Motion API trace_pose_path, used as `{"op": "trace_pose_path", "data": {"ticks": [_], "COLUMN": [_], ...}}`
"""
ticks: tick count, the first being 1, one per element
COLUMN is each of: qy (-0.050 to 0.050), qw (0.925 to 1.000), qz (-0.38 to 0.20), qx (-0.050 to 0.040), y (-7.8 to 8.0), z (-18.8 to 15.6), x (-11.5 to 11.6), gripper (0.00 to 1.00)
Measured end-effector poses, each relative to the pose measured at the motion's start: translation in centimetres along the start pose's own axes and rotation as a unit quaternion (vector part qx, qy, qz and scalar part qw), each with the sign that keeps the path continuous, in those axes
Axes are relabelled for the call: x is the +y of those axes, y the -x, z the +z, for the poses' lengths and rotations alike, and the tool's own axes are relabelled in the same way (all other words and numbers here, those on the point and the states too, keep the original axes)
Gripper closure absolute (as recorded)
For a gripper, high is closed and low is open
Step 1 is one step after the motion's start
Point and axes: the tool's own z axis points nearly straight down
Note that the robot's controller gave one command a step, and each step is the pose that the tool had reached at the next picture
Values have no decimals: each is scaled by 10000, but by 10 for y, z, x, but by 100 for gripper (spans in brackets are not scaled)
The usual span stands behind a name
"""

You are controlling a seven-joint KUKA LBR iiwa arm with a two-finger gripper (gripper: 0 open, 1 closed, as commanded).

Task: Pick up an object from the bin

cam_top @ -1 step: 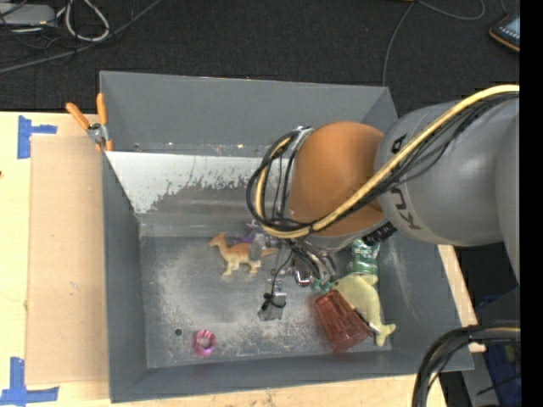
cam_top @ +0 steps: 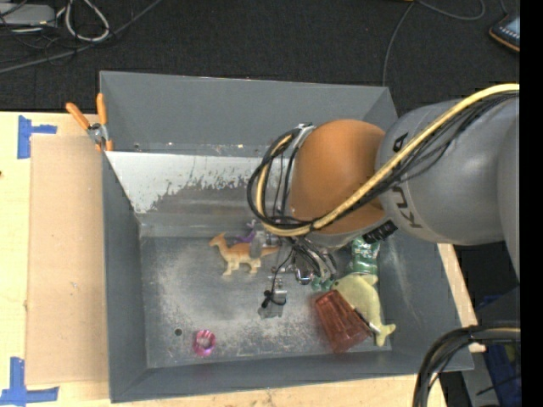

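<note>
Tan four-legged toy animal (cam_top: 236,253): is lying on the floor of the grey metal bin (cam_top: 119,270), a little behind the bin's middle and well clear of the bin's left wall.
Long axis: is running across the bin from left wall to right wall, dipping slightly toward the near wall at its right end.
Pointing: what looks like the head end is facing the bin's left wall, and the legs are sticking out toward the bin's near wall.
Gripper (cam_top: 271,303): is hanging low over bare bin floor close to the bin's middle, with one finger overlapping the toy animal's right part in view and the other nearer the near wall.
Gripper state: I cannot tell whether it is open or closed.
Grey robot arm with rounded orange cover (cam_top: 335,176): is reaching in over the bin's right wall, its black and yellow cables looping above the bin's back half.
Dark red ribbed block (cam_top: 341,320): is lying near the bin's near-right corner.
Pale yellow soft toy (cam_top: 366,302): is lying against the block, toward the bin's right wall.
Small pink ring-like piece (cam_top: 204,341): is sitting alone by the bin's near wall, left of the middle.
</note>
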Motion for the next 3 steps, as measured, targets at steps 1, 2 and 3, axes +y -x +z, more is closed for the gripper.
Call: {"op": "trace_pose_path", "data": {"ticks": [1, 2, 3], "qy": [9, 5, 8], "qw": [9997, 9962, 9999], "qz": [250, -873, 104], "qx": [-35, -30, -25], "y": [61, 85, 77], "z": [75, 78, 90], "x": [-11, -16, -15], "gripper": [0, 0, 0]}}
